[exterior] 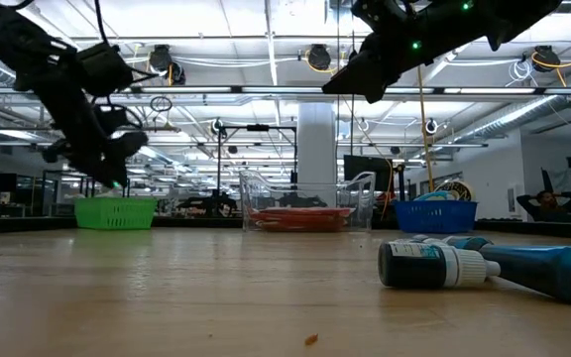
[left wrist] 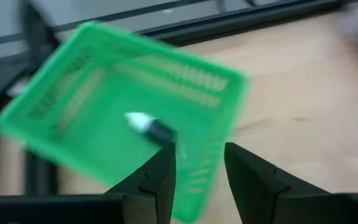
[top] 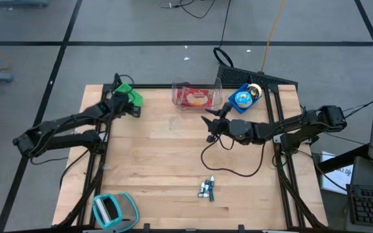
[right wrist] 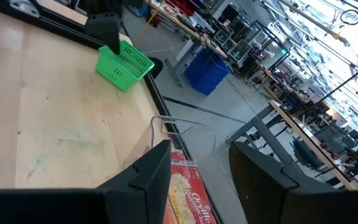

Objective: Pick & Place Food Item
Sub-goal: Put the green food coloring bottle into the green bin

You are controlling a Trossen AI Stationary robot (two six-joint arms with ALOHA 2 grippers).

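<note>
Wooden surface [top: 160, 168], both arms over its far half. Left arm comes in from the left edge, left pincer [left wrist: 199, 163] hangs above the green basket [top: 129, 97] at the far left corner; fingers spread with a clear gap, nothing between them. Inside the basket lies a small dark item with a white tip [left wrist: 149, 126], blurred, kind cannot tell. Right arm comes in from the right edge, right pincer [right wrist: 197, 165] raised above the surface near the middle of the far edge, just in front of the clear container [top: 196, 96]; fingers apart, holding nothing. Clear container sits at the far edge centre with a red food package [top: 197, 98] inside. Blue basket [top: 241, 100] sits just beside it toward the far right corner, a round item in it. Teal tape dispenser [top: 114, 210] at the near left corner. About four small dark, blue and white bottles [top: 206, 189] lie touching near the near edge, about centre.
</note>
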